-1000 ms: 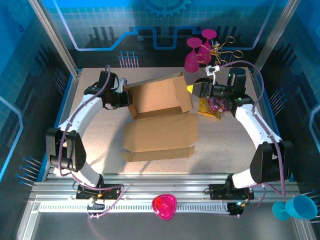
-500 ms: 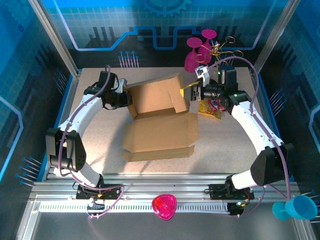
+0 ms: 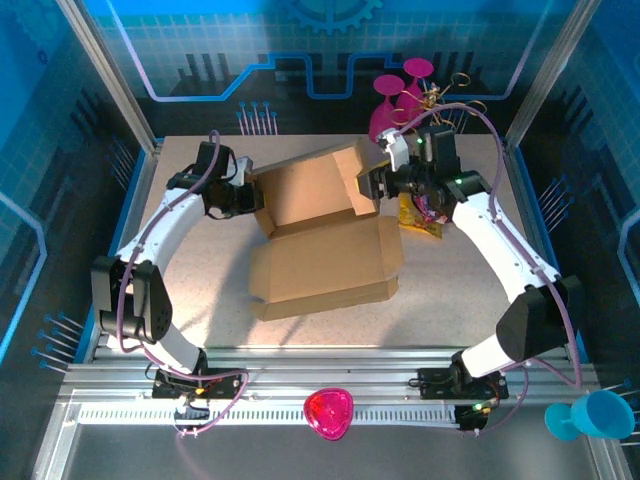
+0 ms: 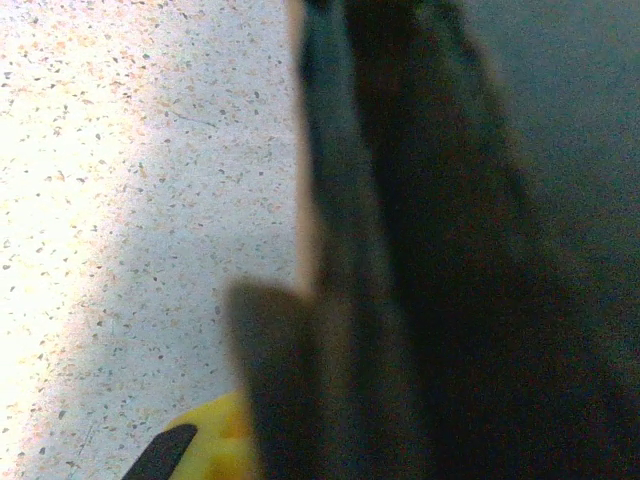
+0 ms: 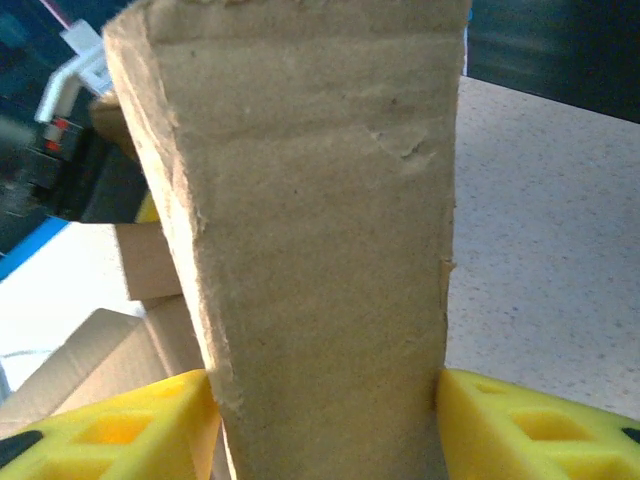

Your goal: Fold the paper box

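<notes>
Right gripper (image 5: 325,405): yellow fingers (image 5: 520,425) straddle an upright cardboard flap (image 5: 320,230), jaws half spread, pinch not confirmed. Left gripper (image 3: 243,193): pressed together at the left wall of the paper box (image 3: 320,235), mid-table. Risk, judged: one-sided pull could tear a crease or drag the box into the snack packet (image 3: 420,215). Top view shows both arms; the right wrist view shows flap-to-finger fit.

light: bright overhead, blue ambient | glare: table (image 4: 40,250) at 9 o'clock | blur: left wrist dark, defocused | right wrist: sharp
</notes>
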Robot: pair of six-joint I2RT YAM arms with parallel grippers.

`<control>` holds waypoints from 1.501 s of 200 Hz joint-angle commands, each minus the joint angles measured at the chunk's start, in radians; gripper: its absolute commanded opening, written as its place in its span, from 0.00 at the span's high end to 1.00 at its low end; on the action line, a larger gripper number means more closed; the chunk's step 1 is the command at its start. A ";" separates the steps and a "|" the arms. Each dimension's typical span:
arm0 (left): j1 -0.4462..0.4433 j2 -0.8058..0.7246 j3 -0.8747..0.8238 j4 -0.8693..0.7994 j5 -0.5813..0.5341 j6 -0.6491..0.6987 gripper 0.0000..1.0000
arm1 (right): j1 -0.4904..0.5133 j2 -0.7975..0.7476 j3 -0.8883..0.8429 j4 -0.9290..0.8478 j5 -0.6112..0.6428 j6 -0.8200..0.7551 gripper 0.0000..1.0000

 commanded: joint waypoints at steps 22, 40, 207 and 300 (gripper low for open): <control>0.002 -0.054 0.033 -0.024 0.051 0.009 1.00 | 0.079 0.064 0.084 -0.098 0.252 -0.064 0.45; 0.002 -0.054 0.028 -0.022 0.052 0.007 1.00 | 0.104 0.090 0.112 -0.111 0.328 -0.071 0.51; -0.055 0.001 0.121 -0.169 -0.151 -0.202 1.00 | 0.248 0.357 0.432 -0.421 0.918 -0.003 1.00; -0.094 0.093 0.264 -0.367 -0.331 -0.316 1.00 | 0.288 0.522 0.678 -0.736 1.179 0.204 1.00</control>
